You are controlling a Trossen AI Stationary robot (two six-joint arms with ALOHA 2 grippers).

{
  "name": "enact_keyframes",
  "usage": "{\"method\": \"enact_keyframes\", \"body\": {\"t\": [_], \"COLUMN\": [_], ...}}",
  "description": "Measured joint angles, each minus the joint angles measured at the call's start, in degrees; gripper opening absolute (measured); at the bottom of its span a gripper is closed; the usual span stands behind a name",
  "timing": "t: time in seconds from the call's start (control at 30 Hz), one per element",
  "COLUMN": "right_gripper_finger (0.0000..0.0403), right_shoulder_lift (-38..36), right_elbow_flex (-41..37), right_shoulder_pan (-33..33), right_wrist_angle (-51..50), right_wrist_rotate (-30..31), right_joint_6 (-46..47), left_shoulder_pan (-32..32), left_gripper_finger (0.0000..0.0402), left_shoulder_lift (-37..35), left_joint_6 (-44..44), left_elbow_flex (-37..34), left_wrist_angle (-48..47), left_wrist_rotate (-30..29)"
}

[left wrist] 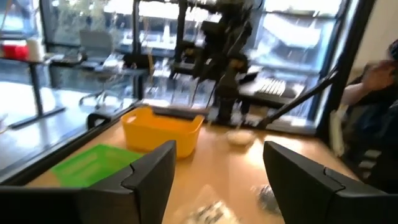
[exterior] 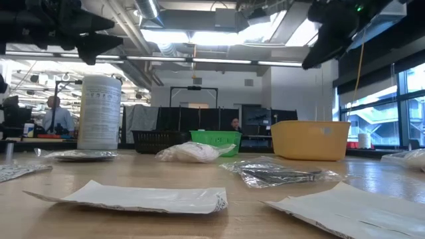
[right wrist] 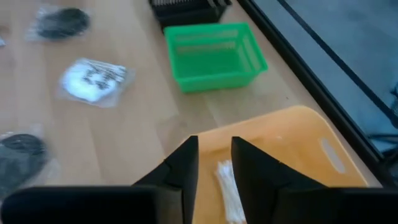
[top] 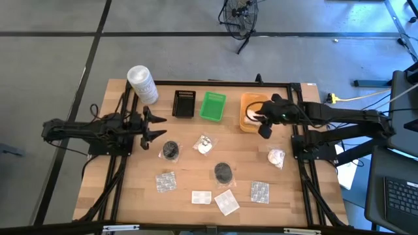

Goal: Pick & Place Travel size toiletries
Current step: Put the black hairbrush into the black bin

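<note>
Several travel size toiletries lie flat on the wooden table: black round pads [top: 170, 150] [top: 223, 172], white wrapped bundles [top: 205, 144] [top: 277, 156], blister packs [top: 166, 181] [top: 259, 191] and flat sachets [top: 201, 196] [top: 226, 202]. One white item [right wrist: 229, 186] lies inside the orange tray [top: 247, 101]. My right gripper [right wrist: 214, 158] hangs above that tray, slanting down, its fingers a narrow gap apart with nothing between them. At the table's left side my left gripper [top: 154, 128] is raised and level, open and holding nothing.
A green tray [top: 212, 106] and a black tray [top: 185, 103] stand left of the orange one along the far edge. A tall white tub [top: 142, 83] stands at the far left corner. Bare wood shows between the scattered items.
</note>
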Motion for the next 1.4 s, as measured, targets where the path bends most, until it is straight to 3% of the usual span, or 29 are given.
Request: {"method": "enact_keyframes", "body": {"t": [0.17, 0.4, 0.73, 1.03, 1.4], "right_gripper_finger": [0.0073, 0.0047, 0.0015, 0.0008, 0.0028], "right_shoulder_lift": [-1.45, -2.84, -4.87, -4.93, -4.93], "right_elbow_flex": [-1.99, -6.76, -10.63, -11.27, -11.27], "right_shoulder_pan": [3.45, 7.66, 12.33, 12.94, 12.94], "right_wrist_angle": [0.03, 0.09, 0.45, 0.93, 0.97], "right_wrist_rotate": [4.40, 9.91, 15.31, 17.91, 18.19], "right_joint_6": [2.29, 6.61, 13.19, 15.33, 16.59], "left_shoulder_pan": [0.00, -0.46, -6.86, -16.24, -27.00], "left_gripper_finger": [0.0229, 0.0227, 0.0227, 0.0227, 0.0227], "left_shoulder_lift": [5.85, 14.51, 25.43, 33.37, 44.21], "left_joint_6": [1.79, 1.49, -0.32, -2.25, -12.95], "left_elbow_flex": [5.96, 13.80, 23.16, 24.44, 24.44], "left_wrist_angle": [-8.01, -16.02, -25.91, -27.96, -27.91], "left_wrist_rotate": [-2.83, -2.30, -7.31, -7.81, -9.36]}}
